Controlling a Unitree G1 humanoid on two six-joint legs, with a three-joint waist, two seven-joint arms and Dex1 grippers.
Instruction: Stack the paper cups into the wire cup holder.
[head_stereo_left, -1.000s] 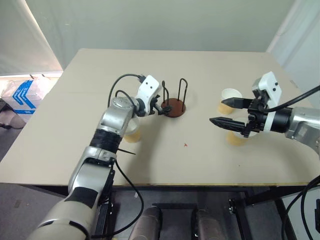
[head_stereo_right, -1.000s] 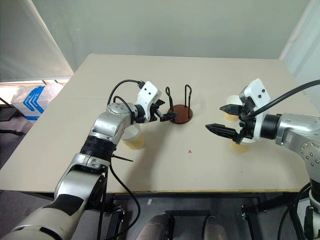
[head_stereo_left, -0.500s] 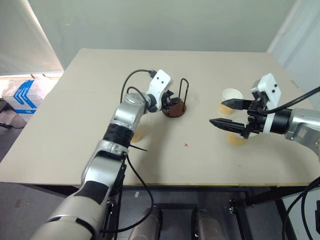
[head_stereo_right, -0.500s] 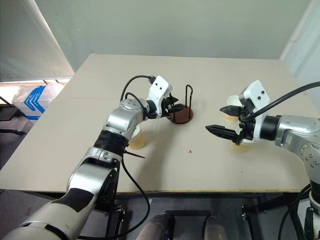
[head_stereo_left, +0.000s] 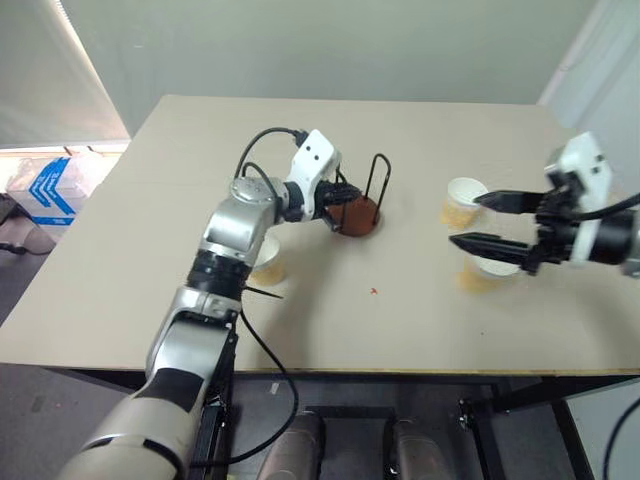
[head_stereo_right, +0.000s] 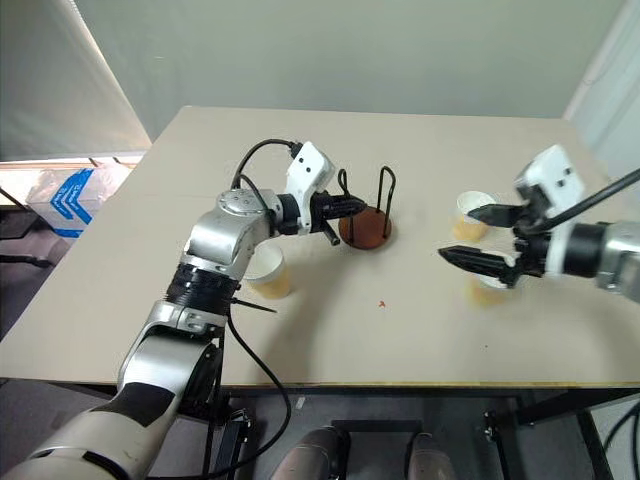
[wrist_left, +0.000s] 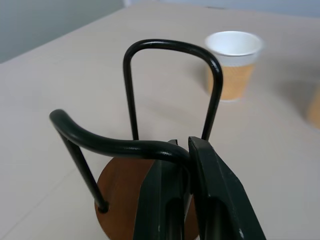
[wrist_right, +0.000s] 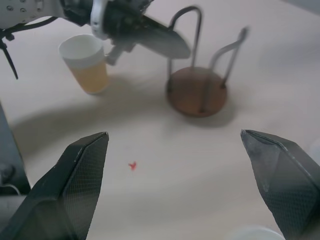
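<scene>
Reddish-brown and round, the disc base of the wire cup holder (head_stereo_left: 356, 214) sits mid-bench on the beige bench (head_stereo_left: 400, 140), its near black wire loop pinched between the pressed-together fingers of the left tool (wrist_left: 189, 150). One tan-yellow paper cup (head_stereo_right: 266, 271) stands beside the left arm; two more (head_stereo_left: 462, 202) stand right, under the widely spread right tool (head_stereo_left: 485, 221).

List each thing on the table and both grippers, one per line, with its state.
wire cup holder: upright, empty, one loop gripped.
left gripper: shut on the holder's nearer wire loop.
right gripper: open, holding nothing.
paper cups: three, upright, separate, none stacked.
</scene>
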